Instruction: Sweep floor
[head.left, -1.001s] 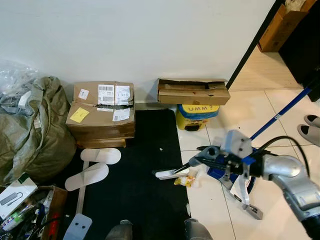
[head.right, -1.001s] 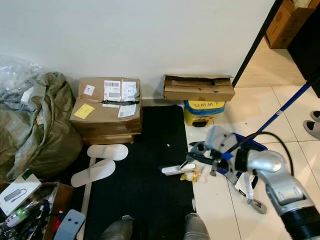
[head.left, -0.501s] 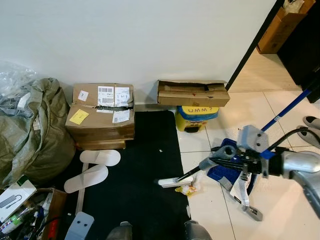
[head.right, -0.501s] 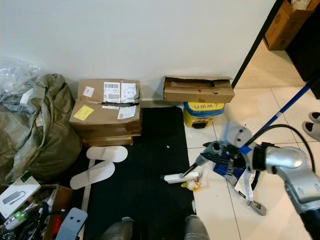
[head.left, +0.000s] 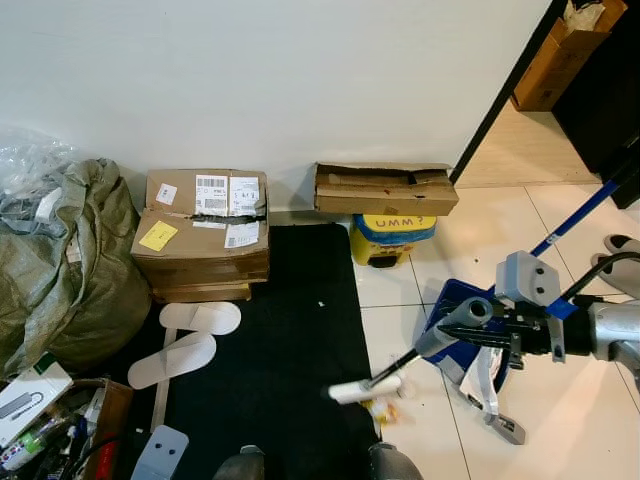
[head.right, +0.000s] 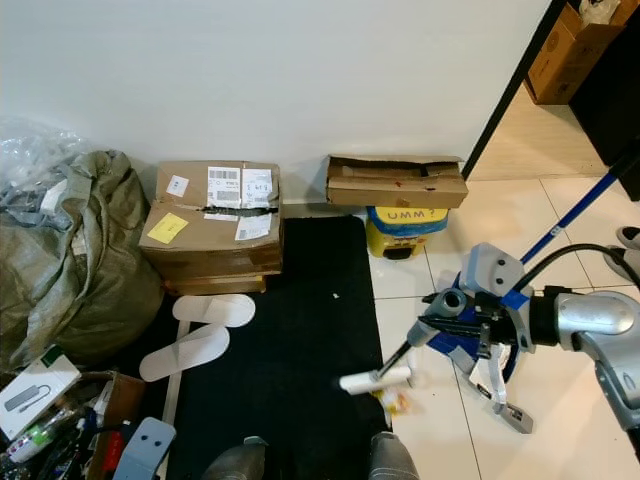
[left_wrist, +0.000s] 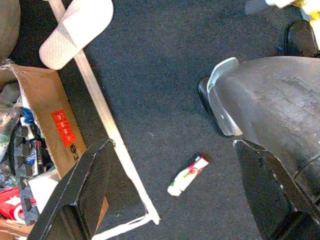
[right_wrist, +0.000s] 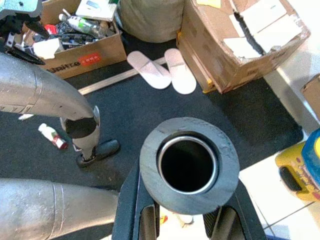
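— Grip of the right gripper (head.left: 472, 331)?
— Clamped shut around the dark handle of the brush (head.left: 400, 368), with a finger on each side of its hollow tube end.
— Direction of the brush?
— Long axis slanting away from the claw, out past the fingertips and down toward the robot's left. White head (head.left: 362, 389) at the far end, by the edge of the black mat (head.left: 270, 340). Touching the floor or raised: cannot tell.
— Pose of the arm?
— Reaching in from the robot's right, forearm about level and low over the white tiles (head.left: 420, 445), wrist turned leftward.
— Around the claw?
— Blue dustpan (head.left: 452, 300) just under and behind it, with a long blue pole rising away on the far side. Yellowish litter (head.left: 385, 408) just beside the brush head. Well beyond, across the mat, two white slippers (head.left: 200, 316) and stacked cardboard boxes (head.left: 205, 235).
— And the left gripper (left_wrist: 170, 200)?
— Hanging idle over the mat, fingers spread wide, gripping nothing. Small bottle (left_wrist: 187, 175) lying on the mat beneath.
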